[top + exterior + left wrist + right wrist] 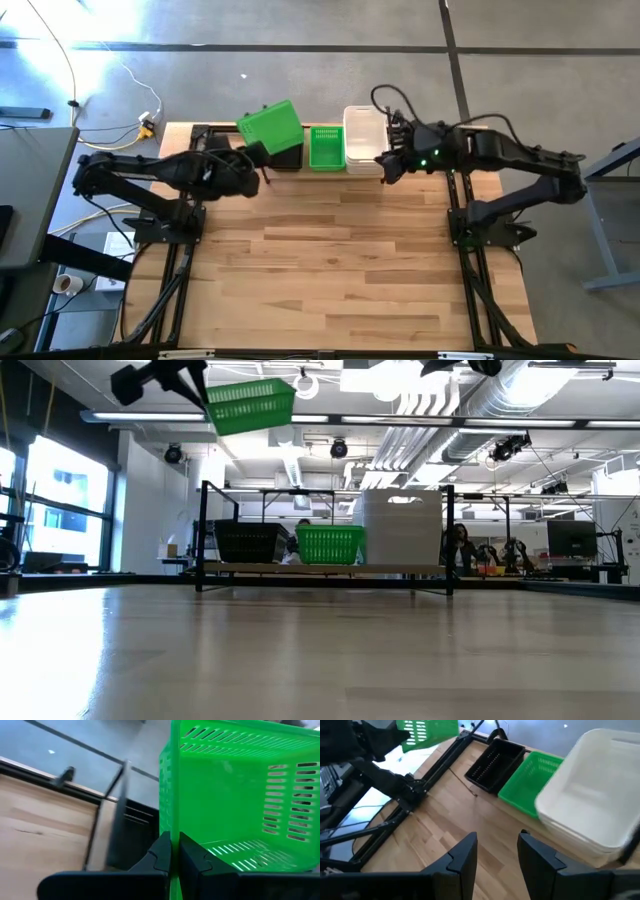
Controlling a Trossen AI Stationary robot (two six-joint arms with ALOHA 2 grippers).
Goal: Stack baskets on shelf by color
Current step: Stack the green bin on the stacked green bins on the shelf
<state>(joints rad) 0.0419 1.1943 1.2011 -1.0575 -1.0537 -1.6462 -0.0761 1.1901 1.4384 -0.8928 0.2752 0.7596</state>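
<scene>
Empty green basket (271, 127) (aloft) in left claw (254, 152) above shelf (325, 569)

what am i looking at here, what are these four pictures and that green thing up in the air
It is a robot with two dark arms at a wooden table. One picture looks straight down, one looks level from the tabletop, two come from cameras on the wrists. At the table's far edge a shelf carries a black basket, a green basket and a white stack. The left hand is shut on the raised green basket's wall, above the shelf. The right hand is open beside the white stack.
</scene>
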